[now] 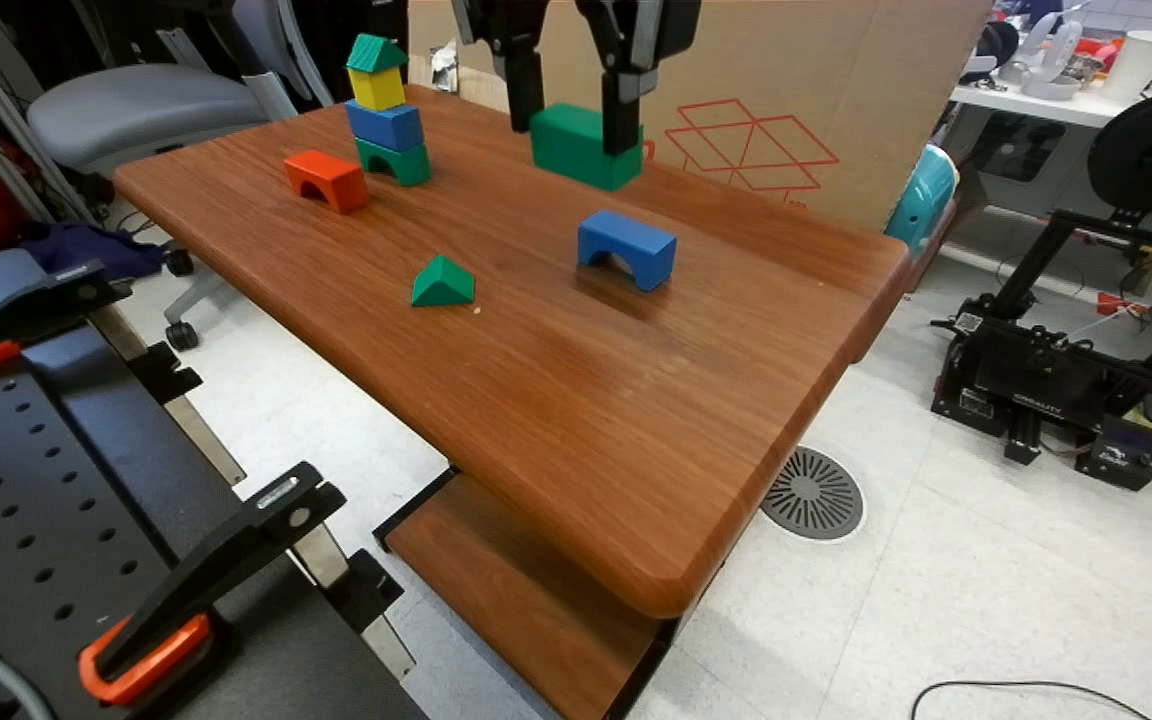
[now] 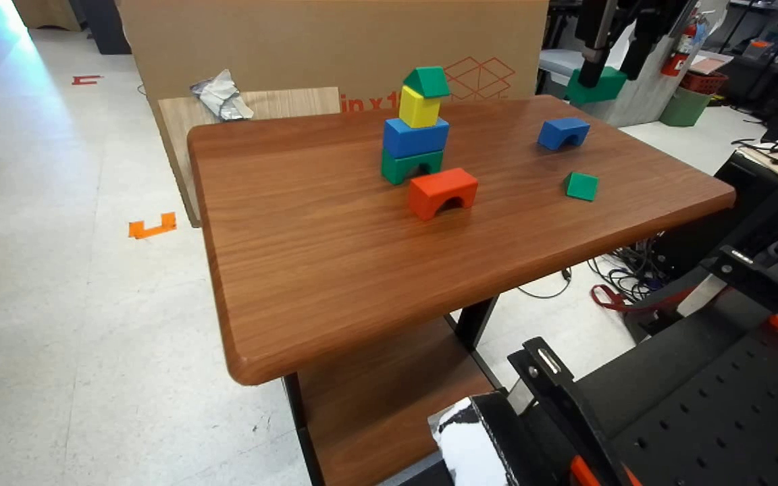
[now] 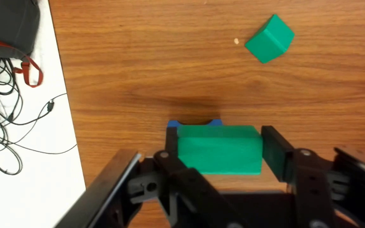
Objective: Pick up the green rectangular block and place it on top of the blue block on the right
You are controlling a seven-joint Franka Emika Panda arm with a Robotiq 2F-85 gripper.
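Observation:
The green rectangular block is held level in the air in both exterior views [image 1: 576, 160] [image 2: 602, 88] and fills the jaws in the wrist view [image 3: 219, 153]. My gripper [image 1: 574, 122] is shut on its two ends; it also shows in an exterior view [image 2: 610, 73] and the wrist view [image 3: 219, 141]. The blue arch block on the right stands on the table below the held block, with a gap between them, in both exterior views [image 1: 631, 240] [image 2: 563, 133]. In the wrist view only a thin edge of the blue block [image 3: 215, 122] shows; the green block hides the rest.
A small green triangular block [image 1: 443, 283] lies on the brown table [image 1: 576, 380]. A tower with a green arch, blue block [image 1: 386, 126], yellow block and green roof stands farther off, beside an orange arch block [image 1: 328, 181]. A cardboard box [image 1: 766, 60] stands behind the table.

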